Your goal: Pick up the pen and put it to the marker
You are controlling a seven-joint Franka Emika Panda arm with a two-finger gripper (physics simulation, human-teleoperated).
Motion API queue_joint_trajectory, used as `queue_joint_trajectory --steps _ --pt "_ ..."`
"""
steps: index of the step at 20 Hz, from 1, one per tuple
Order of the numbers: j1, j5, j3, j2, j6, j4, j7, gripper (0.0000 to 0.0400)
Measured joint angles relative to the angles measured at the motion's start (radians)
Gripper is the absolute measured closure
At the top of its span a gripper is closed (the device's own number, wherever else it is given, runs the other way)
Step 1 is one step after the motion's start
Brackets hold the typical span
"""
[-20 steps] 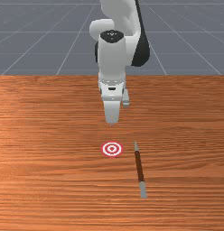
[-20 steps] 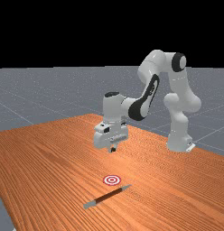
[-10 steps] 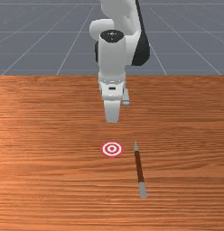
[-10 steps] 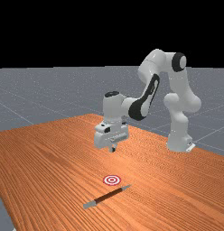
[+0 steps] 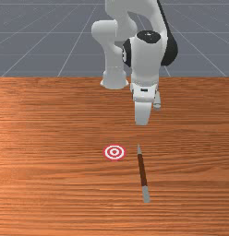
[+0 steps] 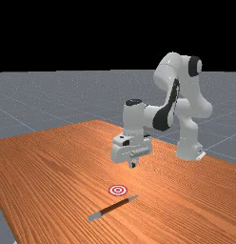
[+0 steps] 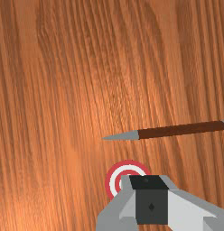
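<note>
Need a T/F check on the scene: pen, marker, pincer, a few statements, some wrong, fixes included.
1. The pen lies on the table. True.
2. The pincer has the pen lifted. False: the pincer hangs above the table, the pen lies on the wood.
3. The pen's pointed end is nearer the marker than its blunt end is. True.
4. In the front view, the marker is right of the pen. False: it is left of it.
5. The pen's middle section is brown. True.
6. The pen lies across the marker. False: it lies beside it, apart.
</note>
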Motion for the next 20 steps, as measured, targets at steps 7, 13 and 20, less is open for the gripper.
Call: queue_joint_trajectory --steps 7,13,20 --pt "-0.004 0.0 0.019 -0.008 0.022 -0.016 -0.069 0.04" --pt "0.042 -0.001 0.027 0.015 -0.004 0.023 0.027 0.04" --pt "0.069 -0.049 0.007 0.195 -0.155 0.332 0.027 0.04"
